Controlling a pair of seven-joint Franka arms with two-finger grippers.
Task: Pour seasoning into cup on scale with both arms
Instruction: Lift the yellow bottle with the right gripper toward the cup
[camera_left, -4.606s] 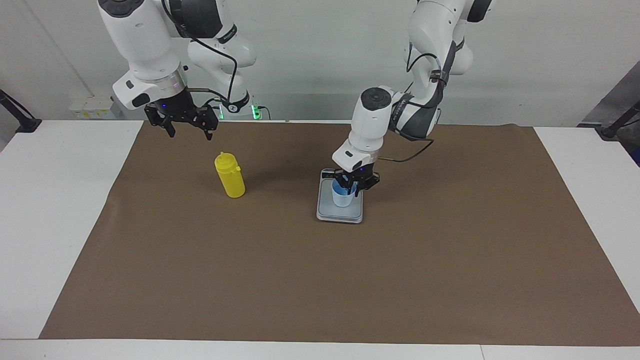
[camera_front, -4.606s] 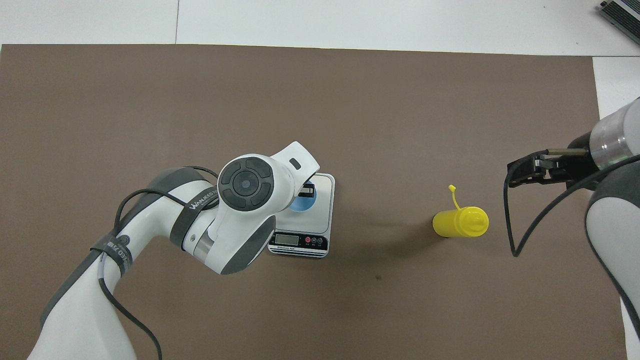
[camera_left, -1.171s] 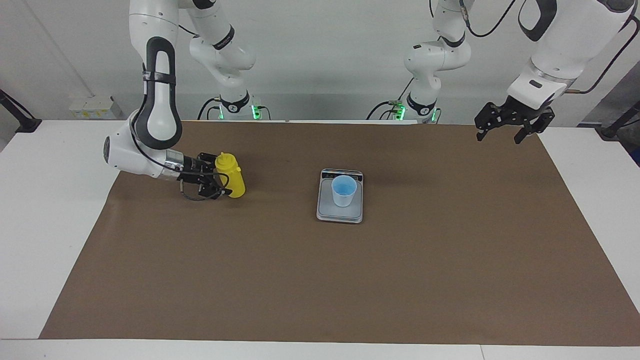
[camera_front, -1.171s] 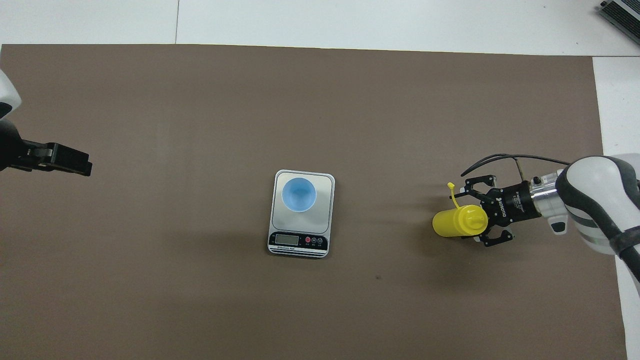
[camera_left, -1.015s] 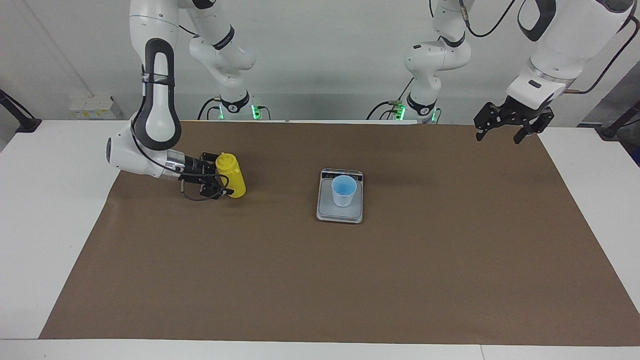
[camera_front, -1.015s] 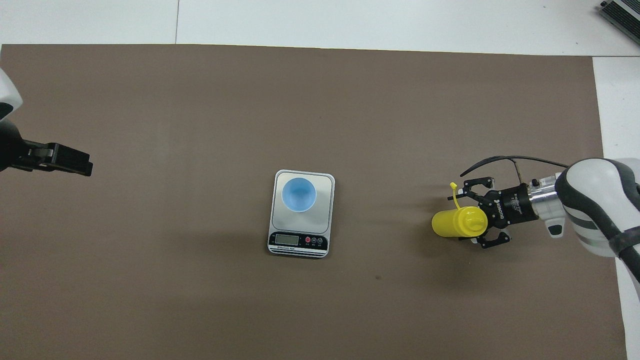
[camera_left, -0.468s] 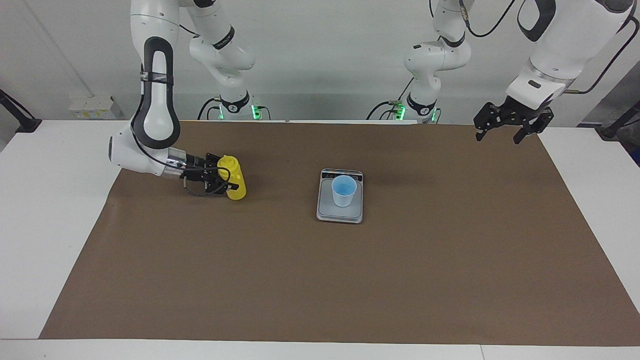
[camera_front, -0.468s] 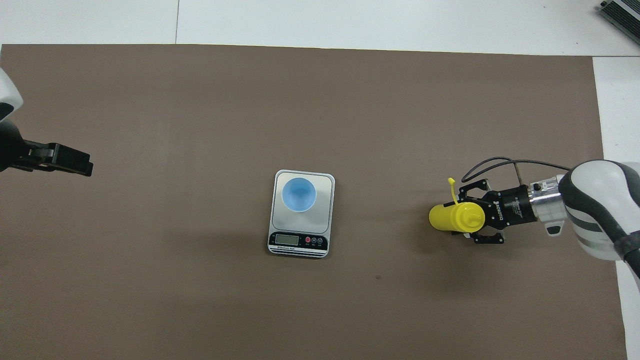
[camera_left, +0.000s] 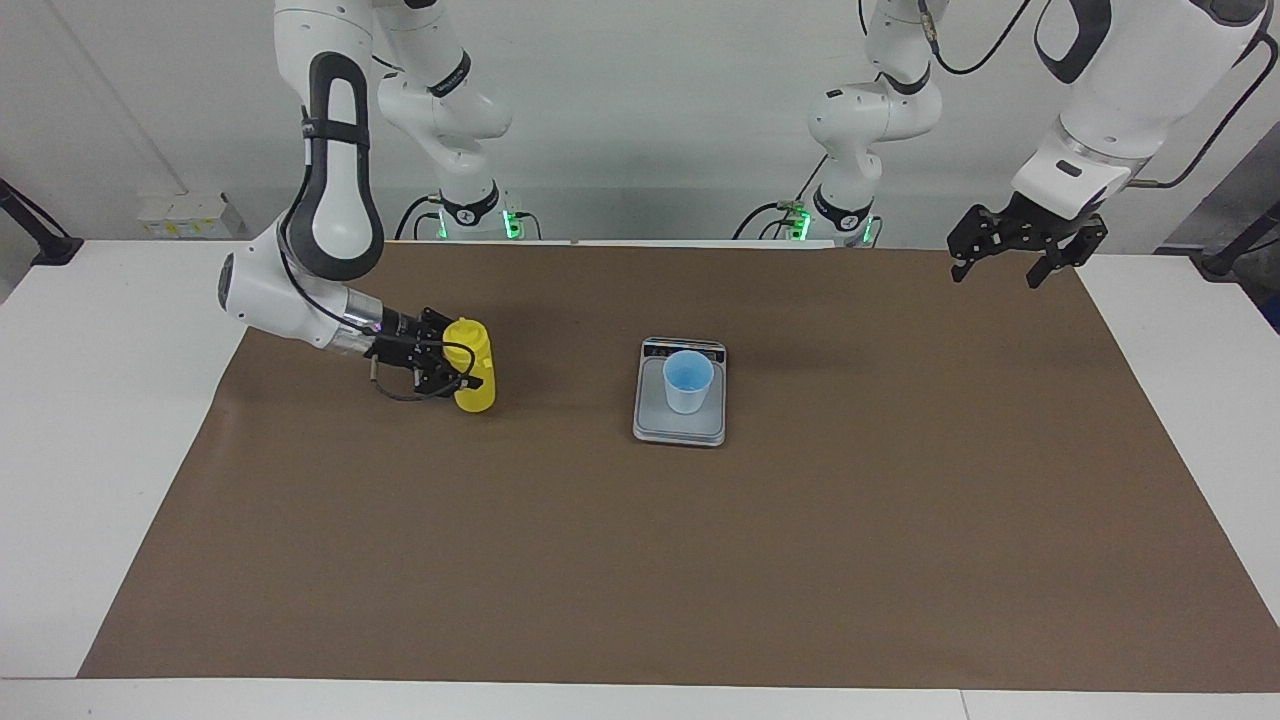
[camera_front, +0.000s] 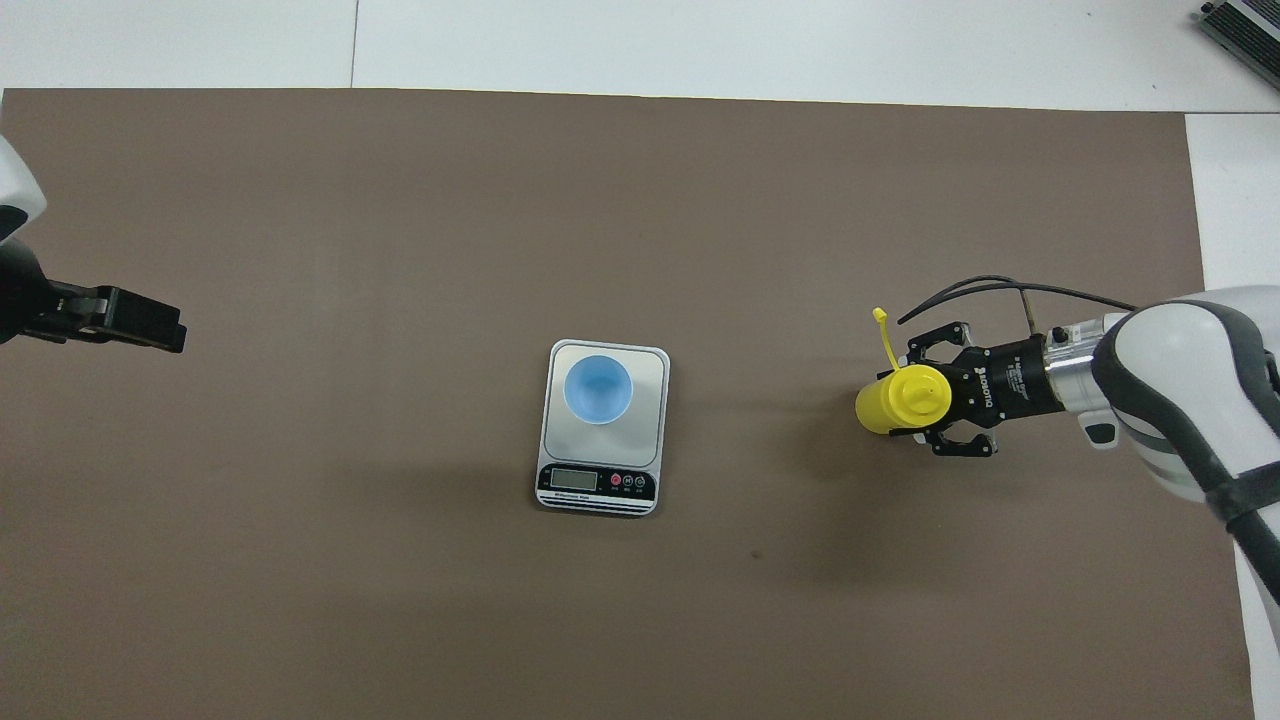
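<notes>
Now right end effector (camera_left: 448, 371) clamped on seasoning (camera_left: 472, 366), cup (camera_left: 688, 381) on scale (camera_left: 680, 425) well apart, left end effector (camera_left: 1012, 252) apart, raised over bench (camera_left: 640, 560) edge

Facing view: high camera across tabletop (camera_left: 120, 420), looks at both arm bases, wide. Overhead view: steeply down from robots' end, closer. Shared: brown mat (camera_left: 700, 560) (camera_front: 400, 200), scale (camera_left: 680, 425) (camera_front: 648, 400).

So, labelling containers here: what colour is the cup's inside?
Bright blue inside the cup, clearest in the overhead view.
</notes>
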